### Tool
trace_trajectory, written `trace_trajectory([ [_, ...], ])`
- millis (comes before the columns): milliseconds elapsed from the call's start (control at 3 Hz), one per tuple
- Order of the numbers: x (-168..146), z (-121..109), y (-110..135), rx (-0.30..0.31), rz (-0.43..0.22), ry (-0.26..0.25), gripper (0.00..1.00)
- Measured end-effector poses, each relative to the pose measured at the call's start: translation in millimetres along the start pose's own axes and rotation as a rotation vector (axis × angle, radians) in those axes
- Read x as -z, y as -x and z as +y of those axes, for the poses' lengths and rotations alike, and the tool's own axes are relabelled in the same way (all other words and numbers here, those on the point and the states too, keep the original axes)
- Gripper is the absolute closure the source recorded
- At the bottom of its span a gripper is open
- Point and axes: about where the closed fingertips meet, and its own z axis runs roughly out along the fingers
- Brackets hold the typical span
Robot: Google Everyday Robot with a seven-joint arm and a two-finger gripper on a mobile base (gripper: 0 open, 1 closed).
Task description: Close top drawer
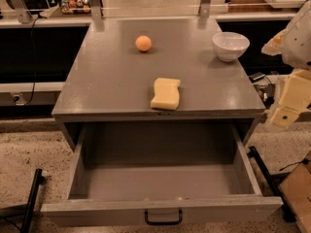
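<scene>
The top drawer (160, 208) of the grey cabinet is pulled far out towards me. Its deep box interior (160, 181) holds nothing. The small black bar handle (163, 219) sits at the centre of the front panel, at the bottom edge of the view. My gripper (284, 111) is at the right edge of the view. It hangs beside the cabinet's right front corner, above and to the right of the drawer, and touches nothing. Cream and white arm parts (297, 38) rise above it.
On the cabinet top (107, 81) lie an orange ball (143, 43), a white bowl (231, 46) and a yellow sponge (165, 93) near the front edge. Black bars stand on the floor at left (32, 198) and right (265, 174). A cardboard box (299, 193) sits at bottom right.
</scene>
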Motion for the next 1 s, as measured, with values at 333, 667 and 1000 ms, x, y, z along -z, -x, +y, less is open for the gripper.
trace_trajectory([
  [333, -1.8, 0.4, 1.0, -0.002, -0.001, -0.004, 0.00],
  [667, -30.4, 11.9, 2.6, -0.002, 0.001, 0.021, 0.00],
  [1000, -93.6, 35.5, -9.7, -0.031, -0.023, 0.072, 0.00],
])
